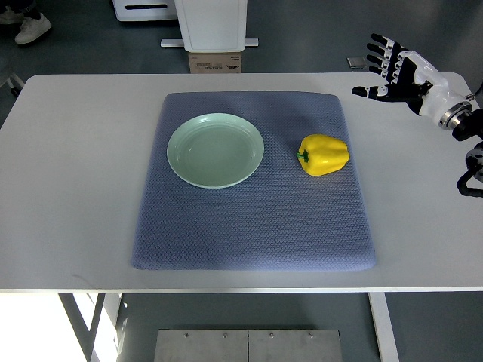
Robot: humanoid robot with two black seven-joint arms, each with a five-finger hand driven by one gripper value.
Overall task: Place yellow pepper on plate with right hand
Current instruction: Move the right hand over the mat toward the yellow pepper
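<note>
Top view of the work surface before grasping. The yellow pepper (324, 154) lies on its side on the right part of the blue mat (253, 226), stem end toward the pale green plate (216, 150), so its long axis runs roughly left to right. The right hand (394, 72) hovers over the table's top right corner, fingers spread and empty, well apart from the pepper, which lies farther from the robot and leftward of it. The left arm is out of view.
</note>
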